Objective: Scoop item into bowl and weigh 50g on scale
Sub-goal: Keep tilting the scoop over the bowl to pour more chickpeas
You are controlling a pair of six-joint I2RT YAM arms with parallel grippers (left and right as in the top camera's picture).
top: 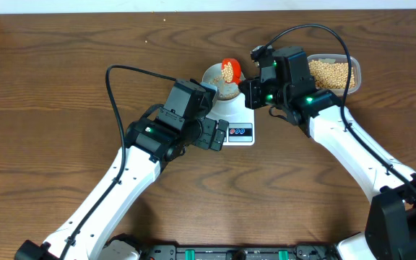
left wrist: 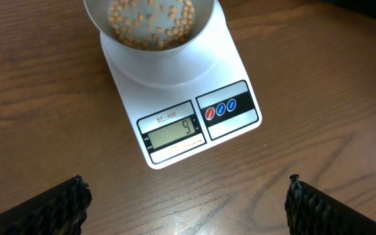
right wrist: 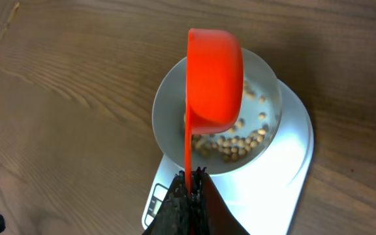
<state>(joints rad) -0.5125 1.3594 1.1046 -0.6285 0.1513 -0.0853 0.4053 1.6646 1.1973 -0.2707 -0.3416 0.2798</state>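
Note:
The white scale (top: 238, 119) (left wrist: 175, 98) (right wrist: 266, 189) stands mid-table with the pale bowl (top: 219, 90) (left wrist: 150, 26) (right wrist: 168, 111) on it. Tan beans (left wrist: 152, 23) (right wrist: 237, 143) lie in the bowl. The display (left wrist: 173, 134) reads 9. My right gripper (right wrist: 189, 183) (top: 255, 83) is shut on the handle of an orange-red scoop (top: 229, 70) (right wrist: 214, 78), tilted over the bowl with beans in it. My left gripper (left wrist: 185, 196) (top: 211, 133) is open and empty, above the scale's left edge.
A clear plastic tub (top: 334, 72) full of beans stands at the right, behind my right arm. Wooden table (top: 63, 87) lies all around. Cables loop over both arms.

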